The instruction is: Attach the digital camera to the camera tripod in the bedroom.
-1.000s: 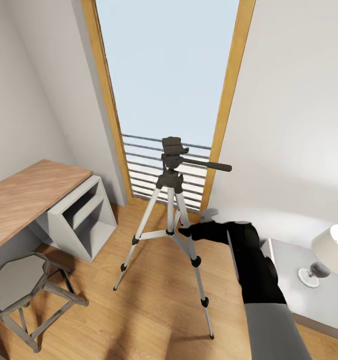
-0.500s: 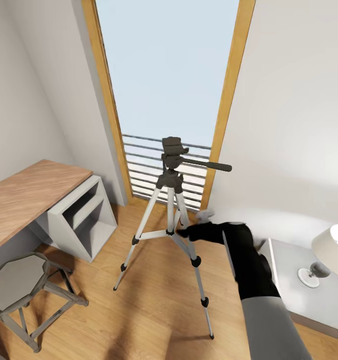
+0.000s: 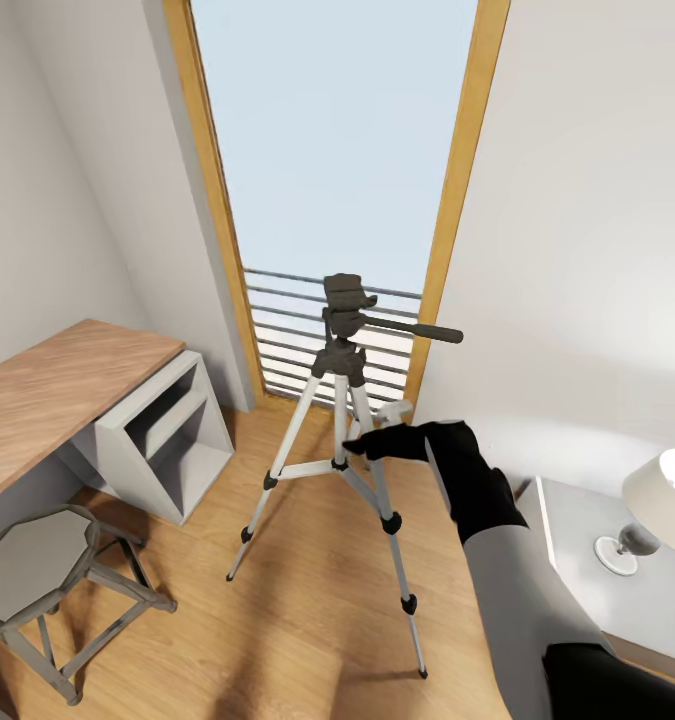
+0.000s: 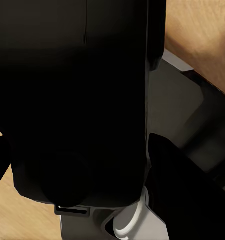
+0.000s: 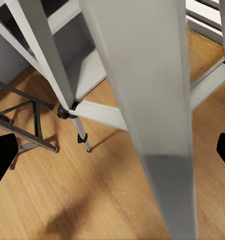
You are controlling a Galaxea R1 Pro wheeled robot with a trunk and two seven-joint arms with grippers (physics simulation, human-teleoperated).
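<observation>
Silver-legged camera tripod (image 3: pixel 344 400) stands by the window (image 3: pixel 337 150); the right end effector (image 3: pixel 362 445) straddles 1 leg, fingers spread.

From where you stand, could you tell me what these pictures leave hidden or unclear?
- Digital camera: a dark mass blocks most of the left wrist view; too dark to identify.
- Right end effector: in the head view its fingertips merge with the camera tripod legs, so contact is unclear.
- Right wrist view: one tripod leg looms close, hiding the floor behind.
- Lamp: cut by the head view's right edge.
</observation>
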